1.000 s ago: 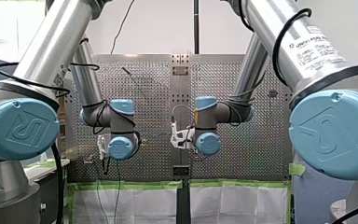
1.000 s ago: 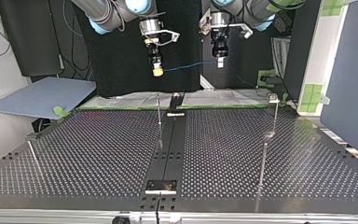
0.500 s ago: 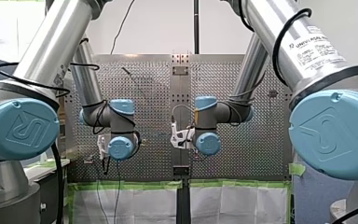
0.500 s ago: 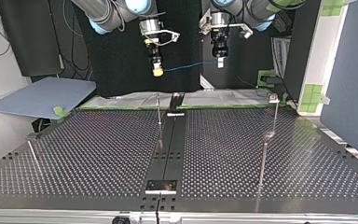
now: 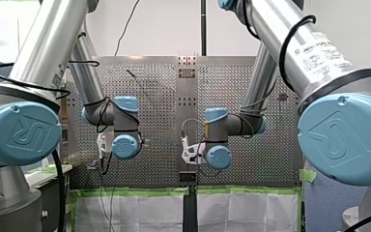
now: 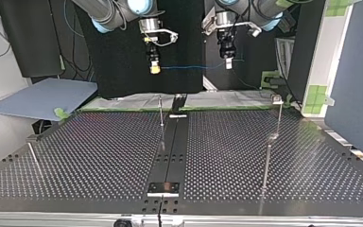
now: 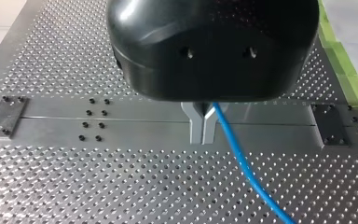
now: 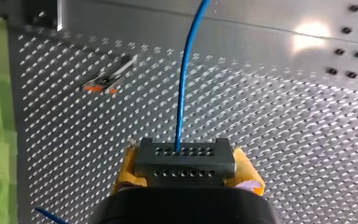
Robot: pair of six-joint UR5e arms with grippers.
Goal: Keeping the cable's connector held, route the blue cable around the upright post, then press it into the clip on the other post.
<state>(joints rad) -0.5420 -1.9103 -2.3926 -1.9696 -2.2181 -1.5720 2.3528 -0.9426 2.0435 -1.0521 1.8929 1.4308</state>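
Front view – Checker: any lettering?
Me: One label (image 5: 326, 48) on my right arm's sleeve. "UNIVERSAL RO…" reads; the finer print is too small. A moulded logo sits on two big blue caps (image 5: 21, 133), one per arm.

Checker: Jaws?
Me: Right wrist view: my right gripper (image 8: 186, 173) has its yellow pads (image 8: 249, 177) clenched on the connector (image 8: 185, 154). It is one dark block with two rows of small holes. Left wrist view: my left gripper (image 7: 202, 136) has its metal fingers (image 7: 196, 123) pinched together on the blue cable (image 7: 242, 163).

Checker: Where is the cable?
Me: Top view: one cable, strung about level between the two grippers. It is well above the table (image 6: 99, 156) and apart from every post.

Checker: Post count?
Me: Four thin uprights:
- middle post (image 6: 161, 111)
- right post (image 6: 279, 118), topped by a small clip (image 6: 277, 99)
- left post (image 6: 33, 156)
- another post at the lower right
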